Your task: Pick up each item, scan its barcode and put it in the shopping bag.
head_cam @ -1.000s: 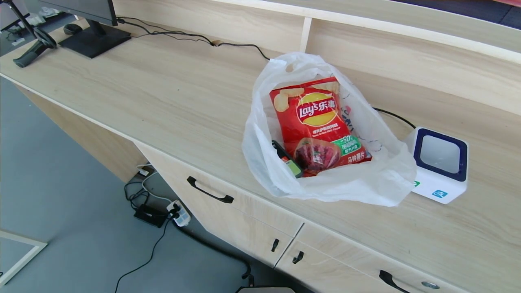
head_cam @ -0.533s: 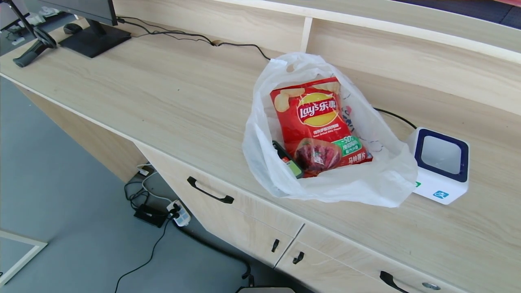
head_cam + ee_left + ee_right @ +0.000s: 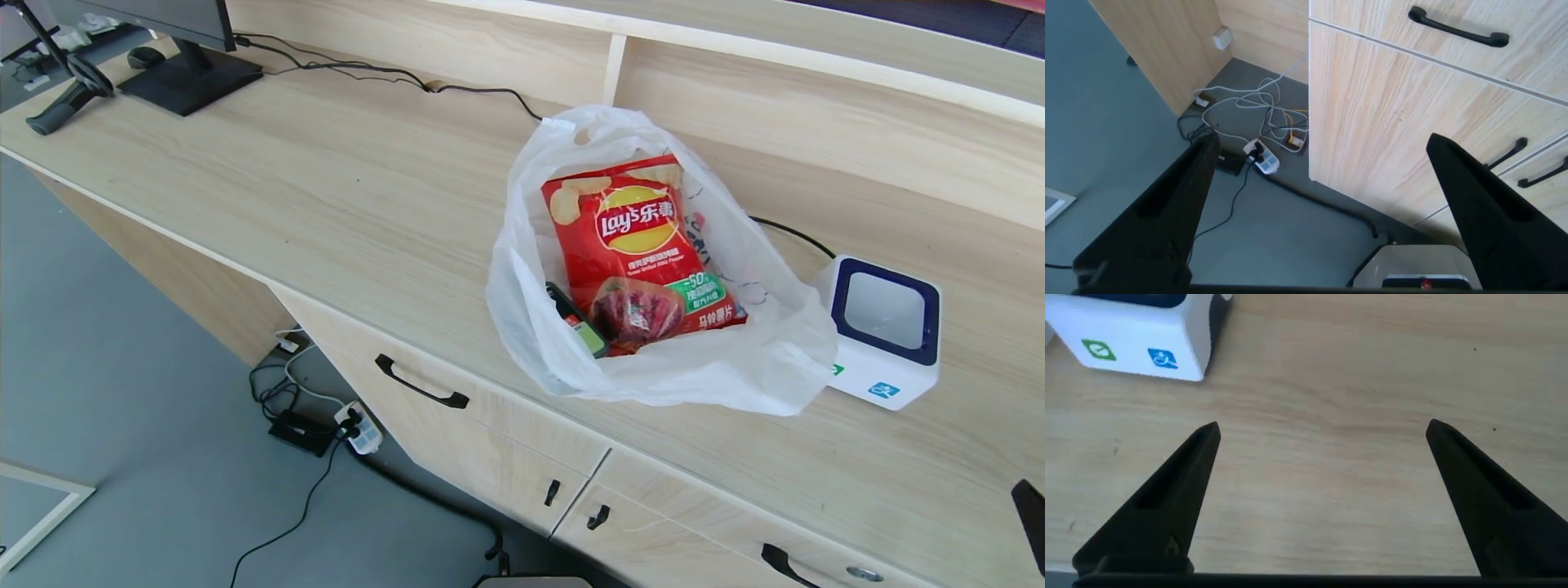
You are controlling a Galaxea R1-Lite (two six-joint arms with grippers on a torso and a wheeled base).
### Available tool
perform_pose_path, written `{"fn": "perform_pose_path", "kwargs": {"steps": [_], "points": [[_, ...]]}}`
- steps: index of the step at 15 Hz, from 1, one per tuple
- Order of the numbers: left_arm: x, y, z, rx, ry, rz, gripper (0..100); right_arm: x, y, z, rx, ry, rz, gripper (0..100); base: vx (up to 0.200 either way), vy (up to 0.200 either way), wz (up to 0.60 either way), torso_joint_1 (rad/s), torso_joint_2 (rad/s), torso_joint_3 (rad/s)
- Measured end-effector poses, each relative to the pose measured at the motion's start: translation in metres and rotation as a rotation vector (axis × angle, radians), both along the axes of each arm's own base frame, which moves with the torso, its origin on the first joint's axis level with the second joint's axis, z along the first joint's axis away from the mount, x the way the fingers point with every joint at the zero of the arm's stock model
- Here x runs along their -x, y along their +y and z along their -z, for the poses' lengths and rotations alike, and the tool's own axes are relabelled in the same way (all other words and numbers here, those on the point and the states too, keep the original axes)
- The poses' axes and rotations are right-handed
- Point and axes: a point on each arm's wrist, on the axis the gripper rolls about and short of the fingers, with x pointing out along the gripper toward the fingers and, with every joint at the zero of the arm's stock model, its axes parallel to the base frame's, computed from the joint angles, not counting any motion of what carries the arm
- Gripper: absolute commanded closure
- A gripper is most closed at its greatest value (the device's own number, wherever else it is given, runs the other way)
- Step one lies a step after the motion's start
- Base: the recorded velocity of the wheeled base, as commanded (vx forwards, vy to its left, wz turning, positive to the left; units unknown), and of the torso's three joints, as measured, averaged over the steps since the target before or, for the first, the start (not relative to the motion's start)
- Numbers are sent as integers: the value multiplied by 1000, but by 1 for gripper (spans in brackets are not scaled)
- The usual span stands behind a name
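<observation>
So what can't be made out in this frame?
- Head view: the dark green-labelled item is mostly covered by the chips packet and the wall of the shopping bag, so what it is can't be told.
- Head view: the chips packet's barcode is out of sight, since only its front faces up.
- Right wrist view: the scanner is cut off by the frame edge.

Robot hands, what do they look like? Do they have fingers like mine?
Not like yours. The left hand and the right hand each have just two fingers. The fingers are plain matte black, with smooth flat sides. Each is shaped like a wedge, wide at the base and narrowing to a blunt tip.
</observation>
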Motion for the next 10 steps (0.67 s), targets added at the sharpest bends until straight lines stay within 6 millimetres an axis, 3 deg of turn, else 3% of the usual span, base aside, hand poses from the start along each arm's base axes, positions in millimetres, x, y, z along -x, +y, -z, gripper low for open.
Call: {"fn": "perform_pose_path", "kwargs": {"steps": [4, 8, 10], "points": [[0, 0, 0, -4, 0, 0, 0, 13, -6, 17, 81, 128, -387, 0, 0, 0, 0, 0, 0, 0], [0, 0, 0, -3, 0, 0, 0, 22, -18, 32, 106, 199, -407, 0, 0, 0, 0, 0, 0, 0], [0, 0, 0, -3, 0, 1, 0, 24, -21, 32, 28, 168, -396, 0, 0, 0, 0, 0, 0, 0]]}}
